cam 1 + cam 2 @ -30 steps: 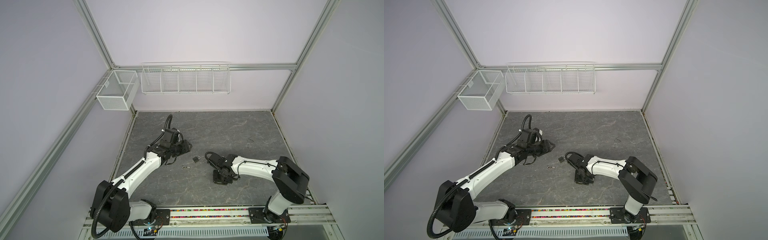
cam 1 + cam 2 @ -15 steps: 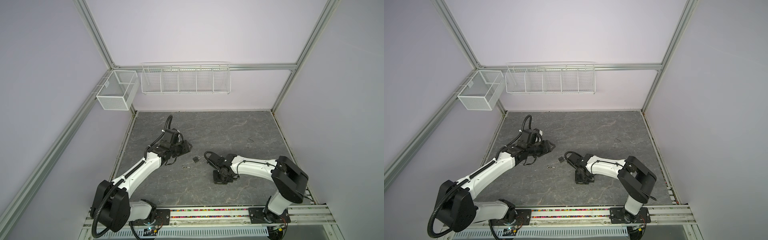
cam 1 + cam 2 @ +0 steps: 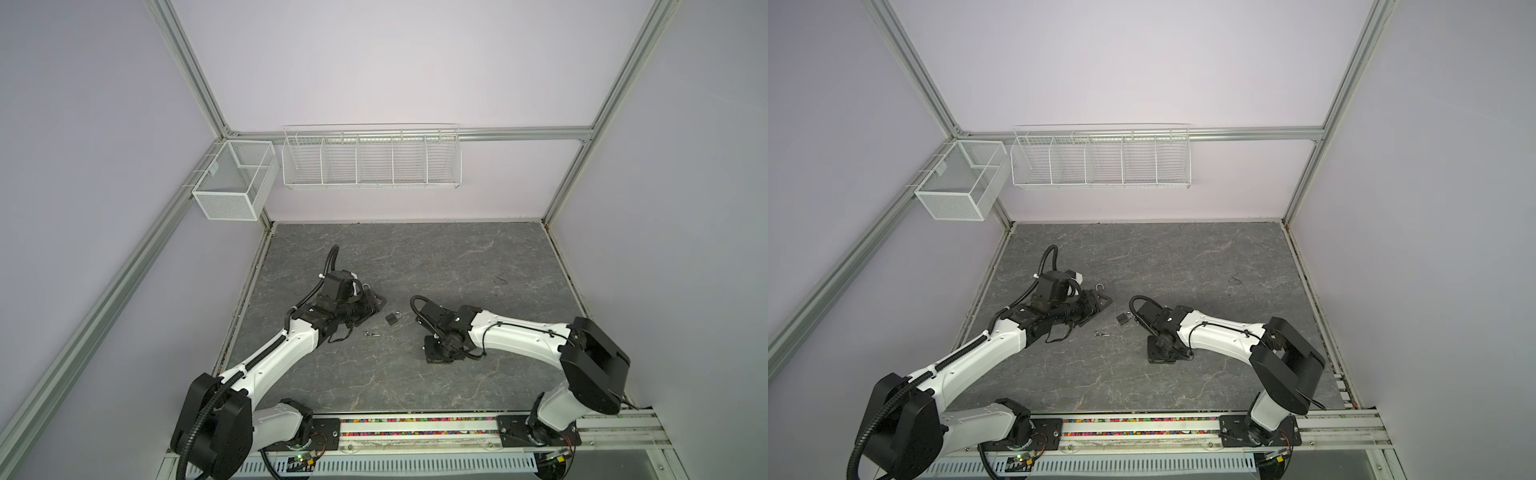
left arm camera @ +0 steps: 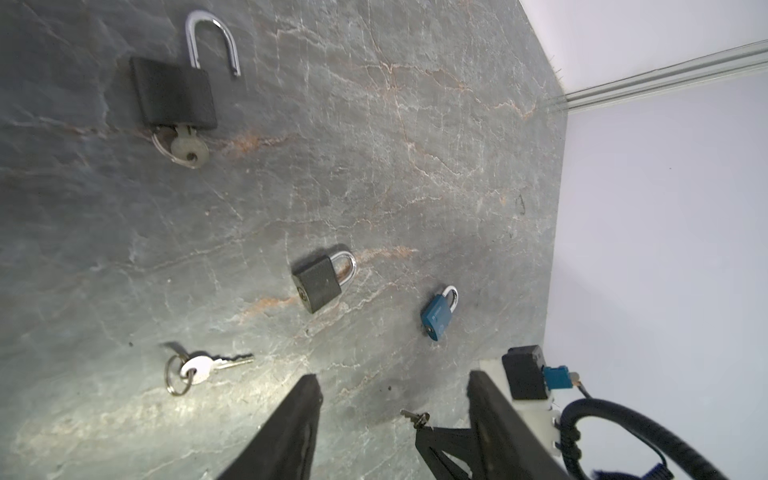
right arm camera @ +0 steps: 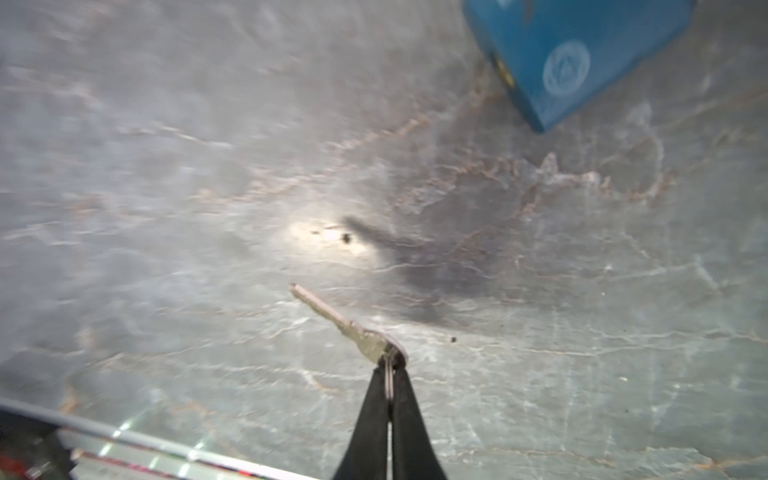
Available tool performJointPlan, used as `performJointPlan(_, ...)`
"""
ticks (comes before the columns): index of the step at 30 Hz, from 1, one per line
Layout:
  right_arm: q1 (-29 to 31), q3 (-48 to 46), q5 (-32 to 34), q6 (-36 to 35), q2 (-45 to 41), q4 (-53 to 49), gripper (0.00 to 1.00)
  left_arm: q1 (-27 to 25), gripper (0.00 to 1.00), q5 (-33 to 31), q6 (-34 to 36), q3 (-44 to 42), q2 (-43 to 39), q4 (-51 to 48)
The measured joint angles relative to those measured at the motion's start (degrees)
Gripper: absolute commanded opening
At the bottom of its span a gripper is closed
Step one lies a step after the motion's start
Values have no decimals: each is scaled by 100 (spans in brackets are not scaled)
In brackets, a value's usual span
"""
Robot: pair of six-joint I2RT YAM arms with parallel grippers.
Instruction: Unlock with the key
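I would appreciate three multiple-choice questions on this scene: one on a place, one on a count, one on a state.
1. Where is the loose key ring? A. In a drawer. B. On the table. C. In a cup.
2. How many padlocks lie there? A. One. B. Two. C. Three.
3. The right gripper is: A. shut on a small key. B. open. C. shut on a padlock.
1 B: it lies flat on the stone. 2 C: black padlock, grey padlock, blue padlock. 3 A: its tips pinch the key.

Open padlock (image 4: 172, 93) (key inserted), blue padlock (image 4: 437, 314), keys (image 4: 199, 370)
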Motion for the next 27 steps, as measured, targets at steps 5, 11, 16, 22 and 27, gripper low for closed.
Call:
performJointPlan(5, -2, 66, -39, -44, -490, 205, 6, -87, 58, 76, -332, -306, -358, 564)
performJointPlan(11, -57, 328, -184, -44, -990, 466, 6, -304, 58, 254, -433, -660, -420, 1602)
performJointPlan(16, -131, 457, -317, -22, -1316, 752, 6, -538, 57, 483, -424, -874, -256, 2706)
performJointPlan(22, -317, 452, -610, 48, -1611, 1158, 6, -977, 56, 702, -205, -879, -55, 3766)
performJointPlan(27, -402, 452, -793, 118, -1685, 1322, 6, -1108, 51, 815, -118, -879, 48, 4404)
